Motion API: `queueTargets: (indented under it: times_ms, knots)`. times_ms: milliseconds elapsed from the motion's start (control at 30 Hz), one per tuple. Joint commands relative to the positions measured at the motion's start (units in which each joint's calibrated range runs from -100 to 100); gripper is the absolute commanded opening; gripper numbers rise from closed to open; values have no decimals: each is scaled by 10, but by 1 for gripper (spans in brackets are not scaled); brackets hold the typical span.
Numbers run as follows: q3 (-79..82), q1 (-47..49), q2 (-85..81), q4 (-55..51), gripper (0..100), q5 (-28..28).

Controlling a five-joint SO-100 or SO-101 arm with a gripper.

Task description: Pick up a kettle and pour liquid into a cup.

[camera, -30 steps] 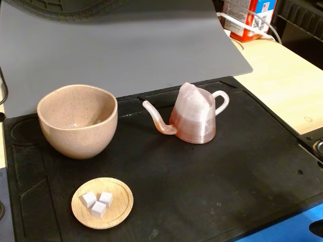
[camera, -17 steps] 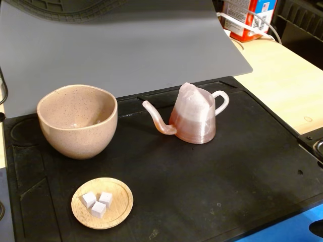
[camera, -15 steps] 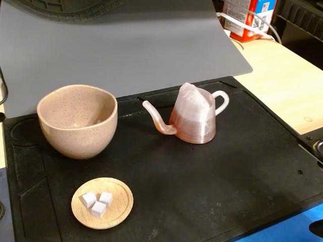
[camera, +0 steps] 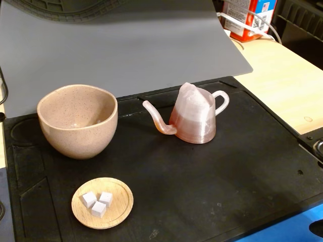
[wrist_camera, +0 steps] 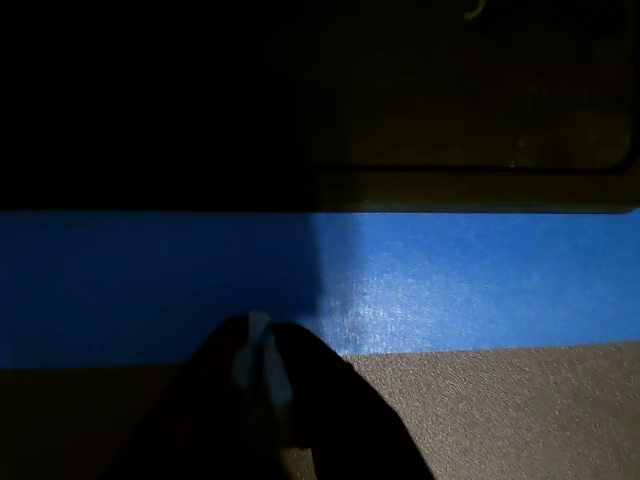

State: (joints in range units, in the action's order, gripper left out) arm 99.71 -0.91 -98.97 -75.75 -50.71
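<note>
In the fixed view the pale-pink ridged kettle [camera: 194, 118] stands upright on the black mat [camera: 227, 191], its thin spout pointing left and its white loop handle on the right. Orange-brown liquid [camera: 194, 131] shows through its lower body. The large beige-pink speckled cup [camera: 78, 120] stands to its left, apart from it. The arm is only partly in the fixed view, at the right edge. In the wrist view my gripper [wrist_camera: 262, 350] enters from the bottom edge, its dark fingers pressed together with nothing between them, over a blue strip [wrist_camera: 450, 280] at the mat's edge. Kettle and cup are out of the wrist view.
A small round wooden dish [camera: 102, 202] with three white cubes sits at the mat's front left. A grey sheet [camera: 116, 45] lies behind the mat. A red and white container [camera: 247, 17] stands at the back right on the light wooden table [camera: 282, 80].
</note>
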Motion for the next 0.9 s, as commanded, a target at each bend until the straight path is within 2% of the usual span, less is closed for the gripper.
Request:
queueTargets:
  times_ms: [0,400,467,533,700,867]
  knots:
    - [1,-1,-3,-2,1,3]
    - [1,3,-3,1,1,4]
    - [1,3,-1,30,1,4]
    - [2,3,51,156,1,4]
    - [2,3,114,310,1,4]
    - [2,3,228,508,1,4]
